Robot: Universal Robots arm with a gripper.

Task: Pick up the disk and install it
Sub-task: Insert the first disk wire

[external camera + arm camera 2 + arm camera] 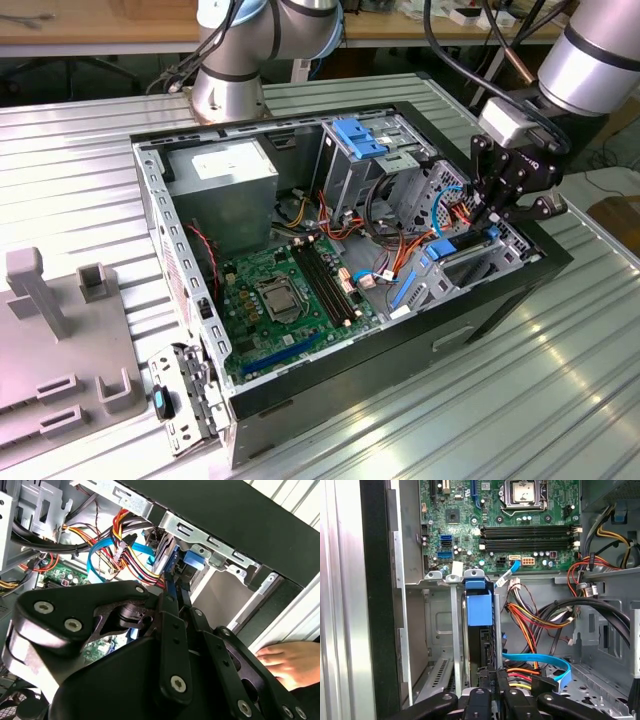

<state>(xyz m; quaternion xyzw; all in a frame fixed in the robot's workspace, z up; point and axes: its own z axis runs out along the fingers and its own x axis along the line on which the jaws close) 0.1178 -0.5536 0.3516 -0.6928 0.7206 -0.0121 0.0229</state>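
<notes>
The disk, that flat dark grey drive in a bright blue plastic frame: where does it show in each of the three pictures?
Exterior view: the disk sits in the metal cage toward the exterior view's right, just under the black gripper.
First wrist view: the disk stands on edge in the bay.
Second wrist view: the disk lies just beyond the gripper.
Shared landmark: the green motherboard.

Glossy blue plastic frames the disk [479,609]; the drive cage [440,645] is dull bare metal.
</notes>
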